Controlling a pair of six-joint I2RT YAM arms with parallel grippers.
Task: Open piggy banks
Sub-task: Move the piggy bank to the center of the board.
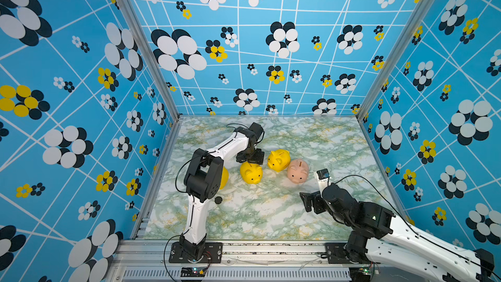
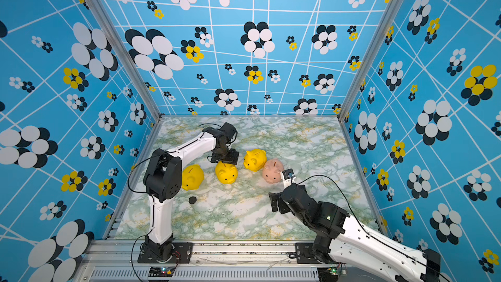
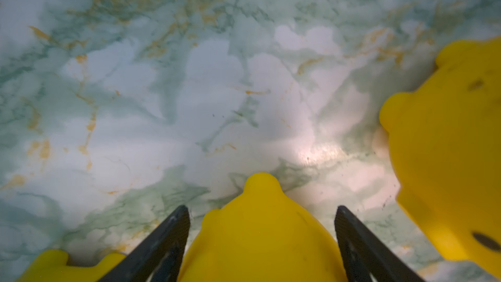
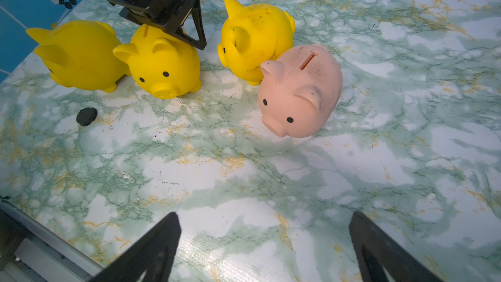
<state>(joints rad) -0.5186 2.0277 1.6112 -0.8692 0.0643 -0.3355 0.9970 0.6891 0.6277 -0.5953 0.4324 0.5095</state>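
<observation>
Four piggy banks stand in a row on the marble tabletop. The middle yellow piggy bank [image 1: 251, 172] [image 2: 226, 172] [image 4: 162, 63] has my left gripper [image 1: 250, 157] [image 3: 261, 207] down over its back, and the fingers press its sides [image 3: 260, 240]. Another yellow one [image 1: 278, 160] [image 4: 254, 36] stands just right of it, touching the pink one [image 1: 298, 170] [image 4: 301, 90]. The leftmost yellow one [image 2: 192, 177] [image 4: 78, 52] is partly hidden behind my left arm. My right gripper [image 1: 309, 202] [image 4: 265, 217] hangs open and empty in front of the pink bank.
A loose black round disc [image 1: 218, 200] [image 2: 192, 200] [image 4: 86, 116] lies on the table [image 1: 257, 212] in front of the leftmost yellow bank. Patterned blue walls close in the left, back and right sides. A metal rail [image 1: 244, 248] runs along the front edge.
</observation>
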